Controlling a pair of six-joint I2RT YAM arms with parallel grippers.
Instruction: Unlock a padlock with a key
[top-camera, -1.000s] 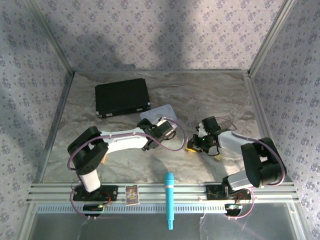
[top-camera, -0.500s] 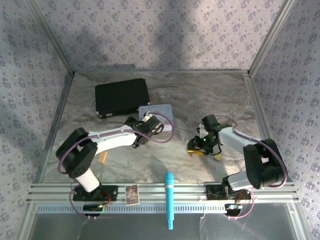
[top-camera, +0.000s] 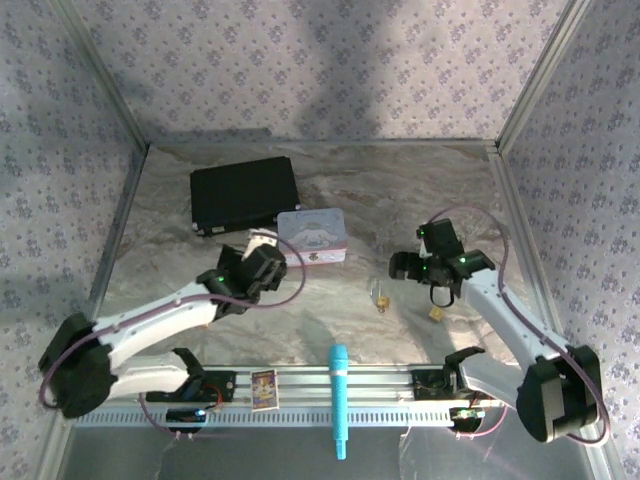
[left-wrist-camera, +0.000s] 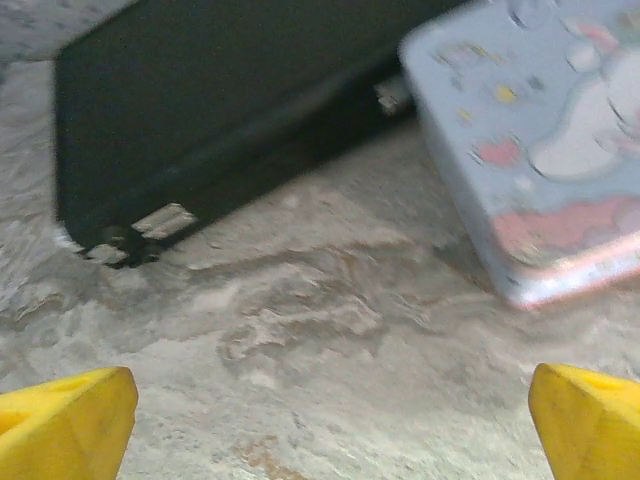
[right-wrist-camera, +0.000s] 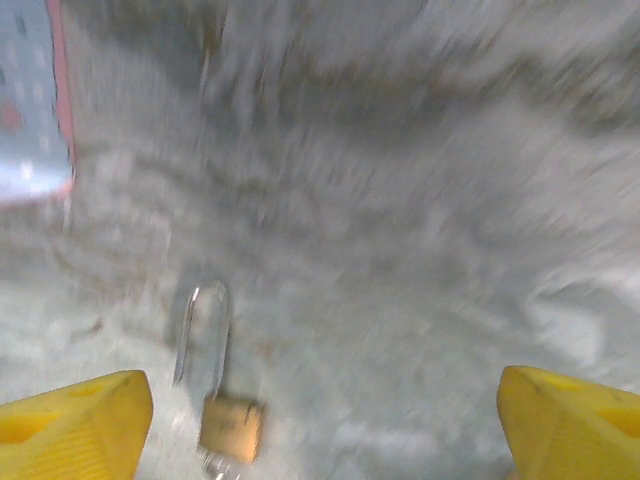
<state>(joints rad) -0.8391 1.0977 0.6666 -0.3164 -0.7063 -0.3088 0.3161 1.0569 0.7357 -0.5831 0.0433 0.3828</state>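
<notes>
The desk is carrying a black case and a pastel tin. The left tool is hovering just in front of both, its fingers standing wide apart and holding nothing. A careless sweep from there is risking a shove on the tin. The right tool is likewise gaping wide and gripping nothing, hanging over the padlock. The padlock is lying flat on the desk between the two arms, nearer the right one and touching neither tool. Lying loose, it is likely to skid or spin if a finger is catching it off-centre. The key is too small and blurred to be made out, so a blind grab is risking knocking it away.
</notes>
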